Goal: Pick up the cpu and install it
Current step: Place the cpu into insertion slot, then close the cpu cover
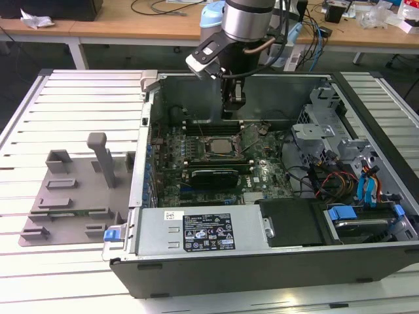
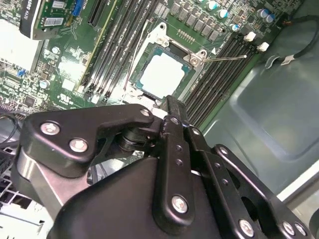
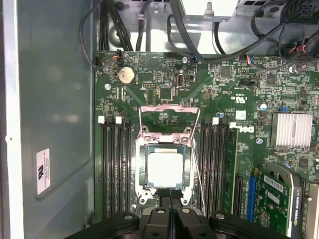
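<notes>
Cpu [image 3: 165, 169] seated in socket [image 3: 141, 167]; hand [image 3: 172, 193] just over it, closed, empty; contact unclear.

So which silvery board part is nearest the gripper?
The flat pale square cpu in the socket, just off the gripper; finned heatsink and round coin cell lie farther.

Cpu [image 3: 165, 169] pale silver, plain. Motherboard [image 3: 164, 94] green, fine pale tracing. Fixture plate [image 1: 78, 196] flat grey. Desk [image 1: 65, 111] white, ribbed stripes. Case clip [image 1: 112, 233] blue.

Matt silvery metal on cpu [image 3: 164, 169]; glossy green motherboard [image 3: 149, 102]; smooth grey metal case wall [image 3: 55, 99]; matt grey plastic fixture plate [image 1: 78, 196].
</notes>
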`<state>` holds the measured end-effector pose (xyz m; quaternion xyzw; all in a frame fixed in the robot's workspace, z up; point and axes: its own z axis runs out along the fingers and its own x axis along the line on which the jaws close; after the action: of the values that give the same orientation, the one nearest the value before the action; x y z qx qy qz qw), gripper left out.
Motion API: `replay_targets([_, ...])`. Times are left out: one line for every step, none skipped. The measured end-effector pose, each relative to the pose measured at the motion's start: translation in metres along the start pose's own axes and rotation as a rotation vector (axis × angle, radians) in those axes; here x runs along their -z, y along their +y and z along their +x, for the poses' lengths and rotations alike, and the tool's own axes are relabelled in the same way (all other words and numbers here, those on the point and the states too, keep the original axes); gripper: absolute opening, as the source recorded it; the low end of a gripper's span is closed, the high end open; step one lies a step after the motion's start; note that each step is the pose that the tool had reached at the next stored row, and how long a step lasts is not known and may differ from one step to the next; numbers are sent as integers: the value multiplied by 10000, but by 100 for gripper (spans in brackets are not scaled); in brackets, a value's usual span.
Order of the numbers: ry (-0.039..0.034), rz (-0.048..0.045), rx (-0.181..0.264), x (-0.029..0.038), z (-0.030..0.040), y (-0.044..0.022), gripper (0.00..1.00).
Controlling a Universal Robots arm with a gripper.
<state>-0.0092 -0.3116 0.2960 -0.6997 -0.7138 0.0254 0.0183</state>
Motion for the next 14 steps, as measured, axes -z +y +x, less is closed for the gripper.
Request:
replay_targets([0,0,0,18,0,-1,11])
replay_targets([0,0,0,36,0,-2,11])
replay_targets([1,0,1,56,0,-3,11])
replay_targets([2,-1,0,77,-1,-5,11])
replay_targets([3,-1,1,77,0,-5,11])
replay_targets([1,0,1,78,-1,-5,11])
replay_targets([1,0,1,78,-1,-5,11])
replay_targets([0,0,1,79,-1,-5,11])
replay_targets([1,0,0,78,-1,-5,11])
replay_targets([1,0,0,79,-1,-5,11])
replay_targets([1,0,0,79,-1,-5,11])
replay_targets([1,0,0,79,-1,-5,11])
replay_targets([1,0,1,79,-1,-5,11])
replay_targets([0,0,0,80,-1,-5,11])
